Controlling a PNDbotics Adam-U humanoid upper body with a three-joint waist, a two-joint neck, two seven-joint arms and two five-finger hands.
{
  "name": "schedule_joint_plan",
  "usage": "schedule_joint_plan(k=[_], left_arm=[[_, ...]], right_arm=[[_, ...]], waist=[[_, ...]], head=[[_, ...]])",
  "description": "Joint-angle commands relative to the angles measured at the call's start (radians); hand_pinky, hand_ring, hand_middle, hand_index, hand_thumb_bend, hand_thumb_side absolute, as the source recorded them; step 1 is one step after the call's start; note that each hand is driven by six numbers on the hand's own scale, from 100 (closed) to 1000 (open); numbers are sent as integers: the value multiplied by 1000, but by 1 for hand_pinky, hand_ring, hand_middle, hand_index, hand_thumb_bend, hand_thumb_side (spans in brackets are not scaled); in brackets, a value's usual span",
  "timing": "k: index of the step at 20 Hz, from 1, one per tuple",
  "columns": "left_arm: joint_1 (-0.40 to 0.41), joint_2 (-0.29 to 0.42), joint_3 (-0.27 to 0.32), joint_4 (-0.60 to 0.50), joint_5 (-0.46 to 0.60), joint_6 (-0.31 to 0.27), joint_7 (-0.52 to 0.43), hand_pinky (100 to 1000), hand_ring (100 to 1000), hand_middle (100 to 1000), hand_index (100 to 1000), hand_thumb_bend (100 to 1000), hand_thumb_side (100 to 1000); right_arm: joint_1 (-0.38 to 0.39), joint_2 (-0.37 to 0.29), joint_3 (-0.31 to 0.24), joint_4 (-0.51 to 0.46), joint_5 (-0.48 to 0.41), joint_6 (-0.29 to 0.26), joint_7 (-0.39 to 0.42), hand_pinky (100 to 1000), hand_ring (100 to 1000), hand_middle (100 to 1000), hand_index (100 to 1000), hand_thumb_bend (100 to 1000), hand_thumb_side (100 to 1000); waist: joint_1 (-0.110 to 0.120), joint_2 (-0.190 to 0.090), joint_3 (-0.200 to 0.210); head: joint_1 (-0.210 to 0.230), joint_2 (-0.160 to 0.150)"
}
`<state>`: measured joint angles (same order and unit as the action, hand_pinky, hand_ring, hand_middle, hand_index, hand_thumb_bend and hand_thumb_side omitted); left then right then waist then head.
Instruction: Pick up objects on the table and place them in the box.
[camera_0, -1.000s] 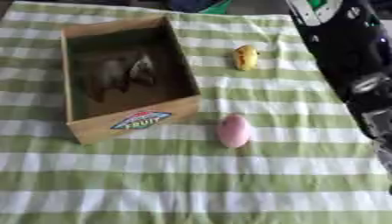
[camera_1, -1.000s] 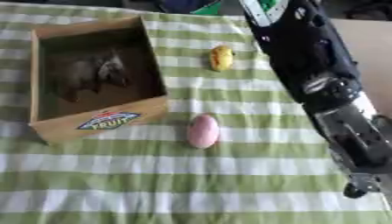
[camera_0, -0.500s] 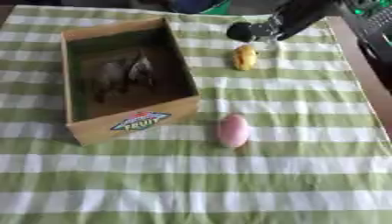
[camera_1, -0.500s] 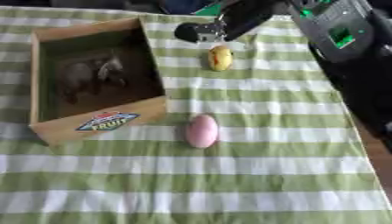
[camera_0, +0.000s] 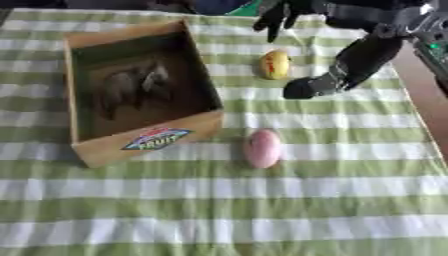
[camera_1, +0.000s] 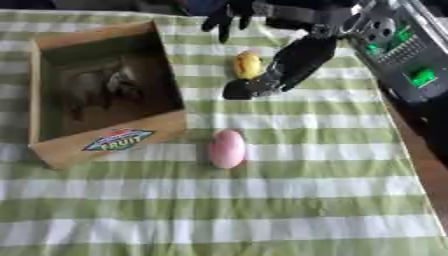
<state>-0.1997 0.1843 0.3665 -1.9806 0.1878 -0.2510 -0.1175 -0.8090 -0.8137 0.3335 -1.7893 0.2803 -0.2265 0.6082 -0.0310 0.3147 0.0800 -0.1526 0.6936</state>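
A: Where are the things now?

B: A yellow fruit (camera_0: 275, 64) lies on the far side of the counter (camera_0: 350, 165), just to the right of the cardboard box (camera_0: 140, 90). A pink egg-shaped object (camera_0: 262, 148) lies nearer, close to the near right corner of the box. Something dark already sits inside the box; I cannot tell what it is.

A: And the robot hand?

B: The right robot hand (camera_0: 284, 14) comes in from the far right, with fingers reaching out nearly level, spread and relaxed, and it holds nothing. No left robot hand shows in either view.

A: Which way is the fruit from it?

B: The yellow fruit lies just beyond the fingers, lower than them. Its long axis runs near to far. I judge the right robot hand should take it first, since the pink object is well apart from it.
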Motion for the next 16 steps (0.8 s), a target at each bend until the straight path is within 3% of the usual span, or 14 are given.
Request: schedule_joint_plan(k=[1,6,16], left_arm=[[-3,12,5,-19,-4,-1,0,474,687,657,762,100,938],[-3,10,6,-19,-6,2,-2,474,688,658,761,100,942],[-8,7,3,-19,-2,9,-8,473,690,659,759,100,946]], right_arm=[[2,-37,-6,-30,-6,0,22,716,826,659,925,575,736],[37,-44,9,-37,-1,1,62,714,827,659,939,599,692],[71,-7,75,18,88,-31,142,709,833,672,922,549,610]], waist=[[3,-14,-3],[0,-11,-6],[-5,-8,-4]], head=[[-5,3],[0,2],[-4,-9]])
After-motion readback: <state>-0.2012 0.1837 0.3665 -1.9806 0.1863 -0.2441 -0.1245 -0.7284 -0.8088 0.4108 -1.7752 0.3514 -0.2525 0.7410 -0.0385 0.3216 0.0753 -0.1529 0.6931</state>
